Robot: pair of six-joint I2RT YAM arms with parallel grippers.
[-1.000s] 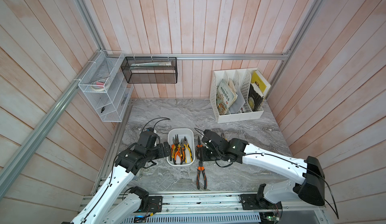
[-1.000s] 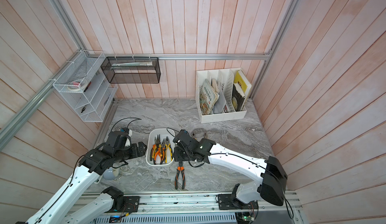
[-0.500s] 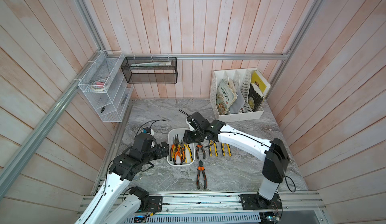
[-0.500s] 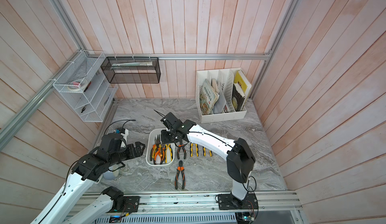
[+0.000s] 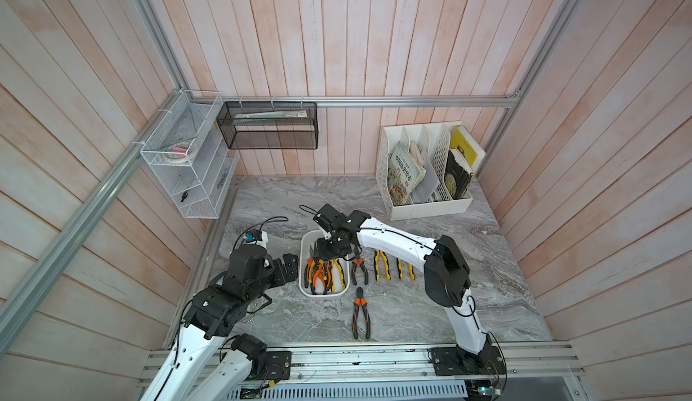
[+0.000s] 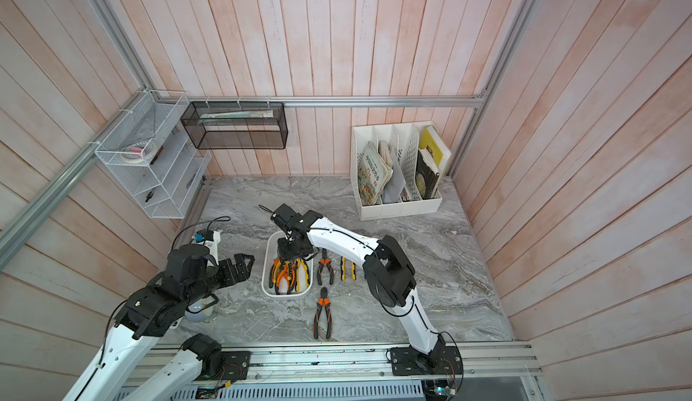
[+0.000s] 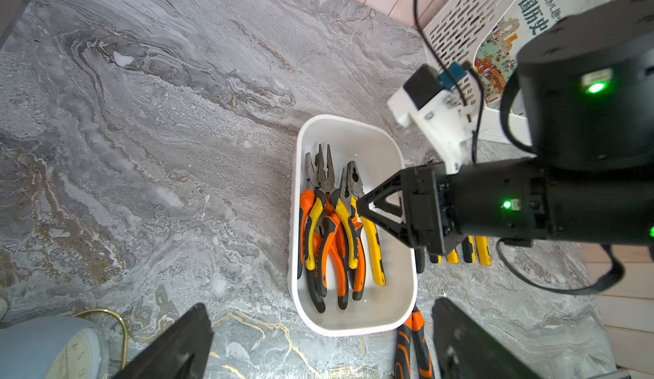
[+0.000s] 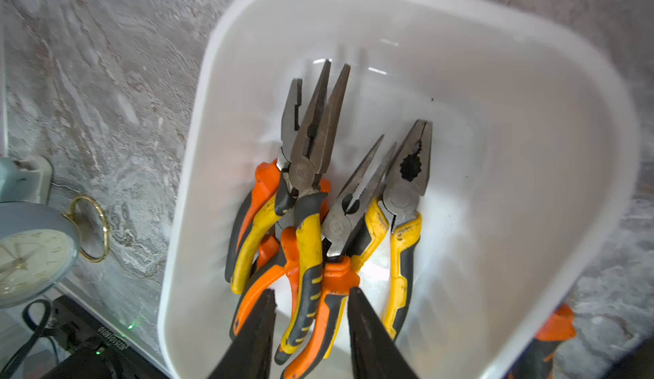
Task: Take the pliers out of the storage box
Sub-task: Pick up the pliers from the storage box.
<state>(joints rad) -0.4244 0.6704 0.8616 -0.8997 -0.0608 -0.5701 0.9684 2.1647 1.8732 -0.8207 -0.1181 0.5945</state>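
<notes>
**A:** What is the setting?

**B:** A grey marble-patterned tabletop (image 5: 430, 305), walled in by pale wooden planks and seen from above. Two black-and-white robot arms reach in from the near edge.

**A:** Where are the pliers?

**B:** The storage box (image 5: 324, 294), a small white tub, sits near the middle of the table. About five pliers (image 7: 332, 232) lie heaped inside it, with their steel noses pointing toward the back wall. A row of three (image 5: 381, 264) lies on the table just to the right of the box. An orange-handled pair (image 5: 361, 318) lies in front of it.

**A:** What has just changed?

**B:** A second ago the right gripper (image 8: 312, 290) was over the table beside the box. It has now swung across and come down above the box. Its fingers have drawn partly together above two handles at the top of the heap. They are not pinching anything yet.

**A:** And the other arm?

**B:** The left gripper (image 7: 322, 306) hangs near the box on its left side, with its fingers spread wide and holding nothing.

**A:** What does that mean for the job?

**B:** It looks like the start of another pick. Roughly half the pliers are out, so several more trips seem likely.
</notes>
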